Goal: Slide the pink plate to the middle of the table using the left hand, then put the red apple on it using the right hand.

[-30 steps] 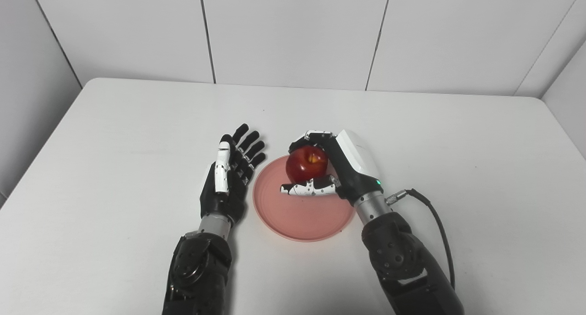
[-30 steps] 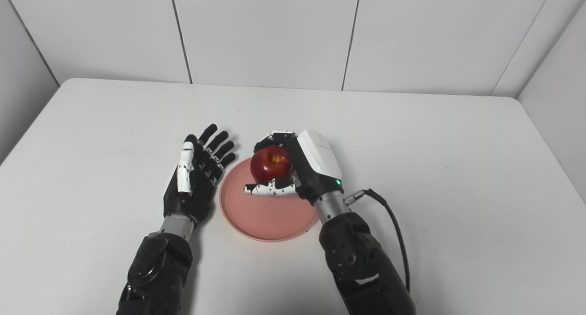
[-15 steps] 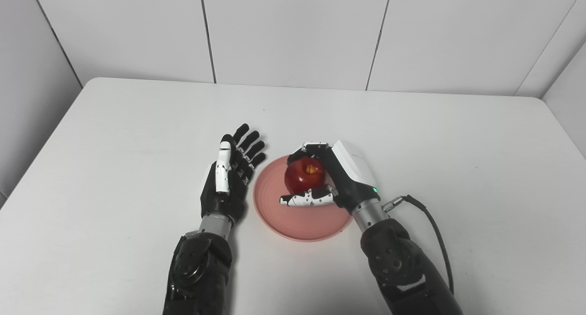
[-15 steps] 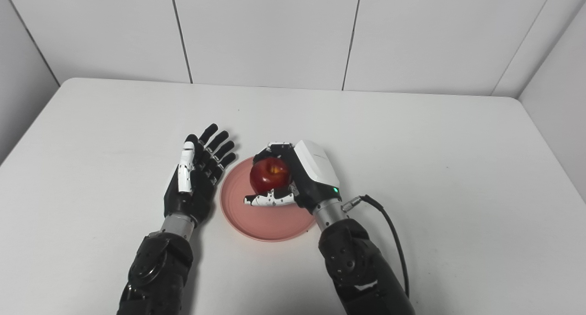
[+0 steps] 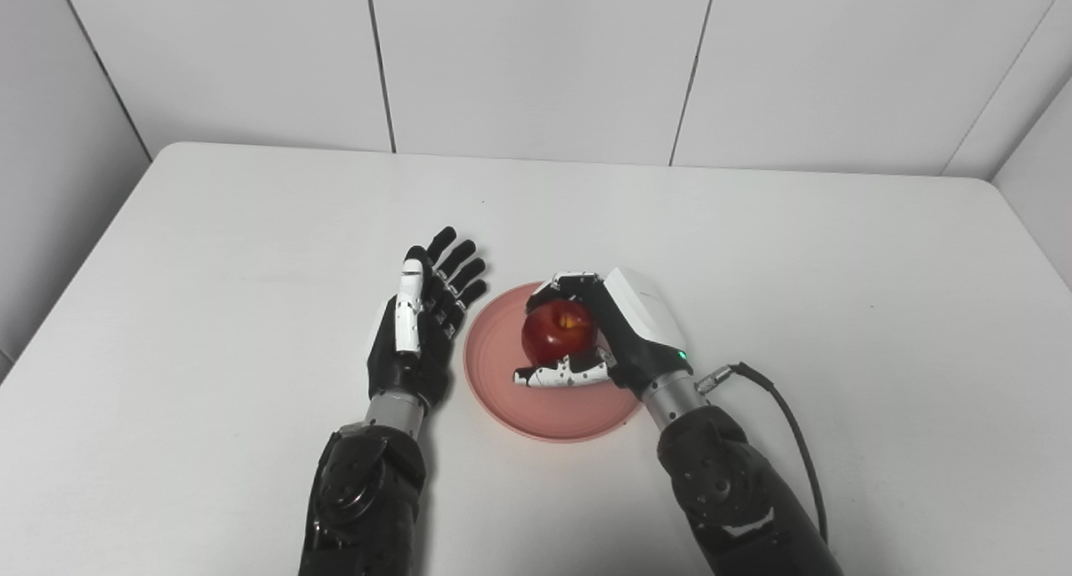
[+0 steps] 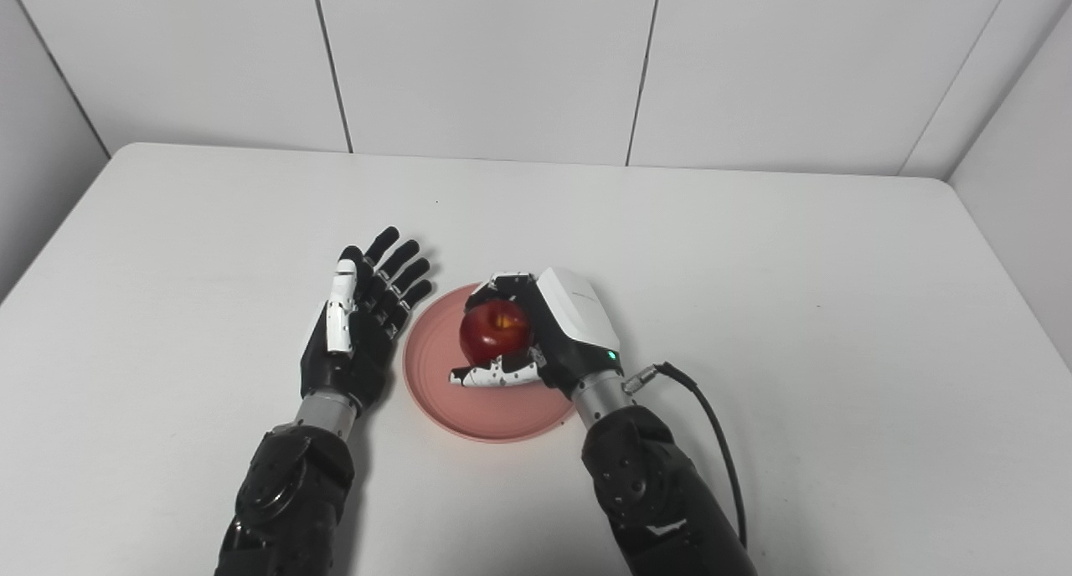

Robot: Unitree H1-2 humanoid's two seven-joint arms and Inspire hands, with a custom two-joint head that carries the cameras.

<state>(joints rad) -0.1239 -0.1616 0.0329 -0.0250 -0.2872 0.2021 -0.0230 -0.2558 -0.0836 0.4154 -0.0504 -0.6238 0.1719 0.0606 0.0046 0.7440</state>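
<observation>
The pink plate point(image 5: 502, 392) lies near the middle of the white table, close to the front. My right hand point(image 5: 624, 333) is shut on the red apple point(image 5: 559, 331), holding it low over the plate's middle; whether the apple touches the plate is hidden by the thumb. My left hand point(image 5: 419, 325) rests open just left of the plate's rim, fingers straight and spread, holding nothing.
The white table point(image 5: 251, 224) stretches wide to the left, right and back, with tiled walls behind. A black cable point(image 5: 787, 417) loops from my right wrist over the table at the right.
My right hand has lowered and drawn back toward me with the apple, bringing it down over the plate's middle. The left hand and the plate have stayed put.
</observation>
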